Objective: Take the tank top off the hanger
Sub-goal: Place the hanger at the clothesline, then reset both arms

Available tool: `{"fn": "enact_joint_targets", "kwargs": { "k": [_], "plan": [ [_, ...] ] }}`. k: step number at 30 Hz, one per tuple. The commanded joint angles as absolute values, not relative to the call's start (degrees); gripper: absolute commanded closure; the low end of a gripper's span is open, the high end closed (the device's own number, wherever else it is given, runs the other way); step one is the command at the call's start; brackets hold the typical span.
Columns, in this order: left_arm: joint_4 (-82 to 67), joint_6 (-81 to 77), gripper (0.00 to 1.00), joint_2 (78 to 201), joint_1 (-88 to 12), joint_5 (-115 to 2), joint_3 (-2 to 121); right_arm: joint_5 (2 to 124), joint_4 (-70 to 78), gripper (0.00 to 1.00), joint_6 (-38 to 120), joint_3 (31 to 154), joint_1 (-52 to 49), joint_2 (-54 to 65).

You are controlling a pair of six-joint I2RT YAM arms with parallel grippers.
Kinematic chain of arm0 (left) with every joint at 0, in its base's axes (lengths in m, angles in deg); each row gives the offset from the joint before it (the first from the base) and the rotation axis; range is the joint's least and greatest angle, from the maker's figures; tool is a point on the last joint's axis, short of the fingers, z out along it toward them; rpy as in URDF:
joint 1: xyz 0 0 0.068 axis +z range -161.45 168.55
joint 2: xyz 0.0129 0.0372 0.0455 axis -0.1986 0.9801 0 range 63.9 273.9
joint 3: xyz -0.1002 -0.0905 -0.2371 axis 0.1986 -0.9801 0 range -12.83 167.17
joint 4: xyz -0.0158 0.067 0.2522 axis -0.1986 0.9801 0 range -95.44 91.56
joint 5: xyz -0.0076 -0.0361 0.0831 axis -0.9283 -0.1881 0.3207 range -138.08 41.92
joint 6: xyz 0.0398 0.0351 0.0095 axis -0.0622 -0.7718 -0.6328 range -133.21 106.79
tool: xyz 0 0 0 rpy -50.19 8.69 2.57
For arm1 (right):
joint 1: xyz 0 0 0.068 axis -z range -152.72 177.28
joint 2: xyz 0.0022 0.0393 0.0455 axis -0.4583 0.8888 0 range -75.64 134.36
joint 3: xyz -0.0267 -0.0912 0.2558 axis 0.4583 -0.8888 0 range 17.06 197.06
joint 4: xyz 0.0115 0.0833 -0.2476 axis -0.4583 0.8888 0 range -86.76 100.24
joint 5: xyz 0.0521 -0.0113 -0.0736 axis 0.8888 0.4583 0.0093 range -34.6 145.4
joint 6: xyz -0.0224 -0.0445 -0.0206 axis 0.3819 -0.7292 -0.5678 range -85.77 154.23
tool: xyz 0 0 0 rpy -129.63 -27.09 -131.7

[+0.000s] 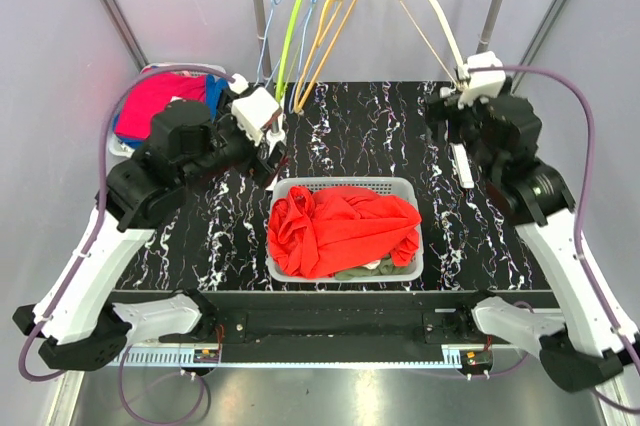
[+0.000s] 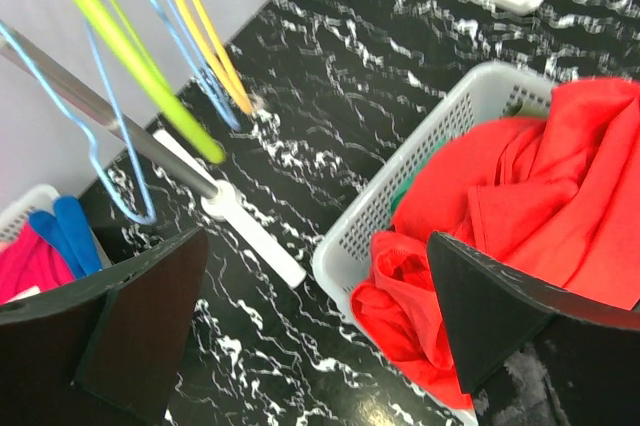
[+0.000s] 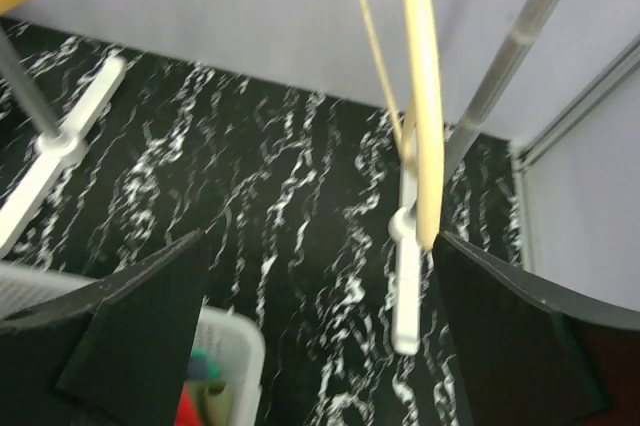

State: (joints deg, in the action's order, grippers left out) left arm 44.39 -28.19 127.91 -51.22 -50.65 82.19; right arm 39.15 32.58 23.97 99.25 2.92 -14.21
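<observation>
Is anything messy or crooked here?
A little messy. The red clothes lie crumpled in a heap in the white basket, and one fold droops over its rim. The cream hanger hangs bare. Nothing looks broken or spilled.

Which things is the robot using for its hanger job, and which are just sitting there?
For the job:
- cream hanger, bare
- red garment in the white basket
- right gripper, open by the cream hanger

Just lying about:
- green hanger
- pink clothes
- left gripper, open, holding nothing
</observation>
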Motion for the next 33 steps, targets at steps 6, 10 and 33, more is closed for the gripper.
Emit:
{"fn": "enact_joint_targets", "kwargs": {
  "k": [6, 10, 33],
  "plan": [
    [38.07, -28.86, 0.01, 121.74, -49.42, -50.54, 70.06, 43.72, 44.18, 0.00, 38.96, 84.75, 3.11, -27.38],
    [35.44, -30.08, 0.01, 118.75, -47.76, -50.71, 60.60, 40.29, 47.09, 0.00, 41.70, 81.05, 3.11, -30.81],
    [-2.44, -10.75, 0.01, 119.53, 3.14, -77.44, 29.90, 35.36, 43.14, 0.00, 46.98, 77.53, 3.11, -34.16]
  ]
}}
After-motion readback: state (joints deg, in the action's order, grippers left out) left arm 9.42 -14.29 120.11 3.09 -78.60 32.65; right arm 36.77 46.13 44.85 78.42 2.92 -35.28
